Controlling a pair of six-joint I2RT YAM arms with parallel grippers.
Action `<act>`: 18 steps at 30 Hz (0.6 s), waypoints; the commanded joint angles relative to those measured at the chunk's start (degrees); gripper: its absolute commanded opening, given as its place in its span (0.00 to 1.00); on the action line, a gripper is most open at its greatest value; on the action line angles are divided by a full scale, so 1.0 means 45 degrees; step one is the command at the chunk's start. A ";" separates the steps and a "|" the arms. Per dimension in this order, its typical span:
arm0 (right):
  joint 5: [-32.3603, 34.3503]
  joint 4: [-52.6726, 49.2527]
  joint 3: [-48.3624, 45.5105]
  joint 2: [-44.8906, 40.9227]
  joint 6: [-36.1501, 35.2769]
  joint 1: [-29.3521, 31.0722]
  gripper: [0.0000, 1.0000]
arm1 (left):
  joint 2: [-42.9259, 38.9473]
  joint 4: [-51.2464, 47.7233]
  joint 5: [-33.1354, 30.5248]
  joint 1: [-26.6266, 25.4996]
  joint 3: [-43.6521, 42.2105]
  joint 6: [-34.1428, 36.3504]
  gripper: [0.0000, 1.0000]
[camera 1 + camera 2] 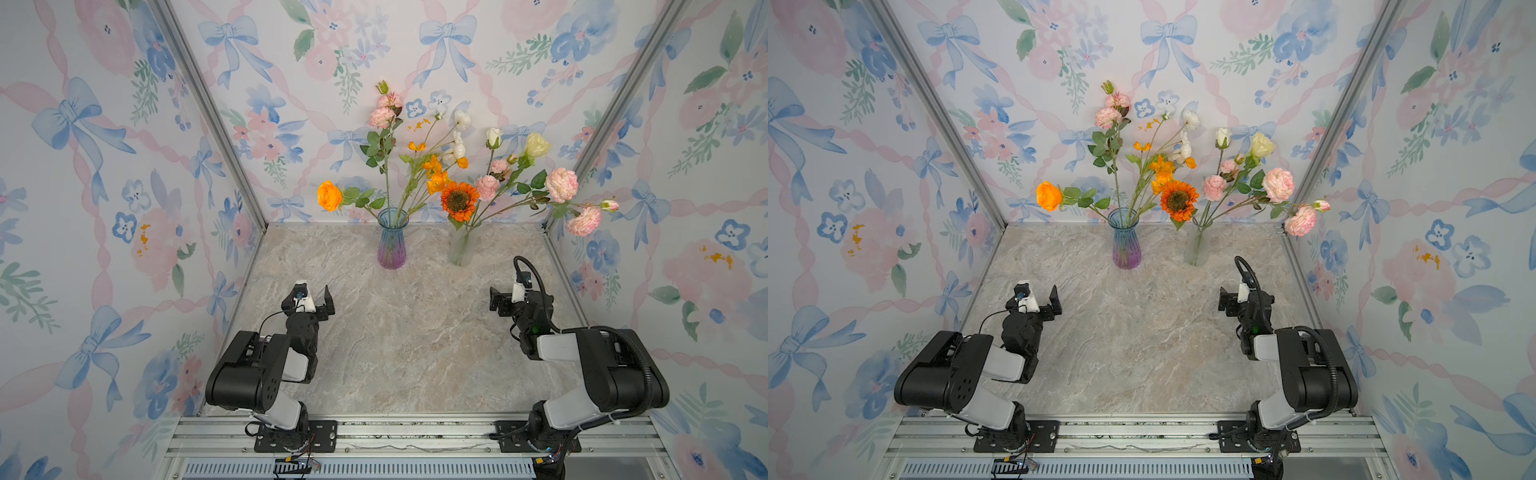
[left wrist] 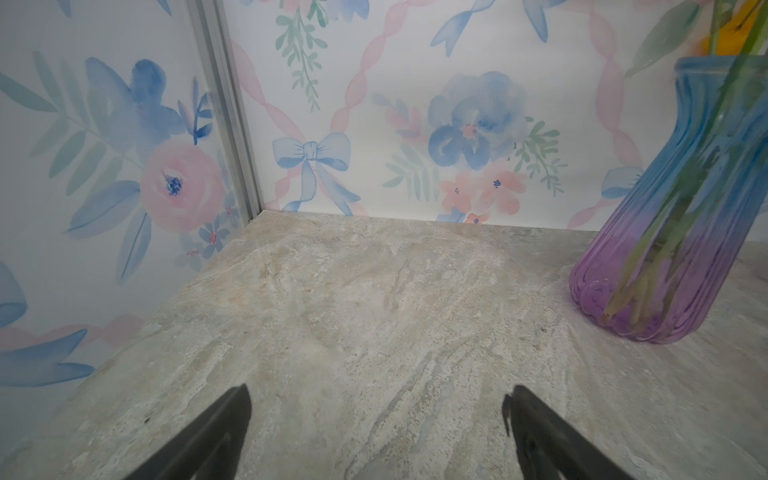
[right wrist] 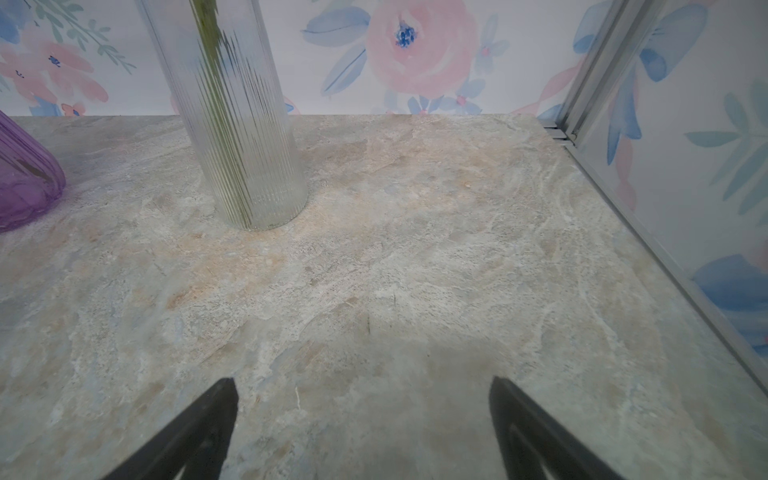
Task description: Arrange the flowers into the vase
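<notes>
A blue-to-purple vase (image 1: 391, 243) (image 1: 1126, 243) (image 2: 673, 232) stands at the back of the table. It holds flowers: an orange rose (image 1: 329, 195), pink carnations (image 1: 384, 110), orange poppies (image 1: 434, 174) and white blooms (image 1: 459, 145). A clear ribbed vase (image 1: 459, 249) (image 1: 1197, 247) (image 3: 245, 137) to its right holds pink carnations (image 1: 561, 185) and cream blooms (image 1: 537, 144). An orange sunflower (image 1: 459, 200) hangs between the two vases. My left gripper (image 1: 314, 294) (image 2: 380, 390) and right gripper (image 1: 508, 298) (image 3: 362, 380) hover open and empty over the table, well short of the vases.
The marble-patterned table (image 1: 407, 332) is boxed in by flowered wallpaper walls on three sides, with metal corner posts (image 1: 216, 124) (image 1: 615, 124). A metal rail (image 1: 415, 436) carrying both arm bases runs along the front edge.
</notes>
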 commanded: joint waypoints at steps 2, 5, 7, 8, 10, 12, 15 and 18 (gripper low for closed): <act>0.0247 0.0116 0.0188 0.0014 -0.0038 0.0119 0.97 | 0.0146 -0.0261 0.0278 -0.0044 0.0159 0.0433 0.98; 0.0289 0.0117 0.0165 0.0009 -0.0057 0.0159 0.97 | 0.0138 -0.0259 0.0279 -0.0054 0.0159 0.0414 0.98; 0.0313 0.0118 0.0172 0.0009 -0.0068 0.0152 0.97 | 0.0144 -0.0261 0.0287 -0.0044 0.0168 0.0431 0.98; 0.0307 0.0141 0.0165 0.0014 -0.0058 0.0159 0.97 | 0.0145 -0.0261 0.0283 -0.0044 0.0164 0.0426 0.98; 0.0294 0.0144 0.0170 0.0014 -0.0068 0.0158 0.97 | 0.0145 -0.0251 0.0276 -0.0034 0.0157 0.0435 0.98; 0.0305 0.0125 0.0169 0.0014 -0.0071 0.0150 0.97 | 0.0154 -0.0261 0.0286 -0.0044 0.0176 0.0442 0.98; 0.0298 0.0127 0.0176 0.0014 -0.0057 0.0149 0.97 | 0.0175 -0.0280 0.0258 -0.0029 0.0196 0.0432 0.98; 0.0260 0.0116 0.0172 0.0013 -0.0038 0.0126 0.97 | 0.0126 -0.0282 0.0429 0.0097 0.0164 0.0324 0.98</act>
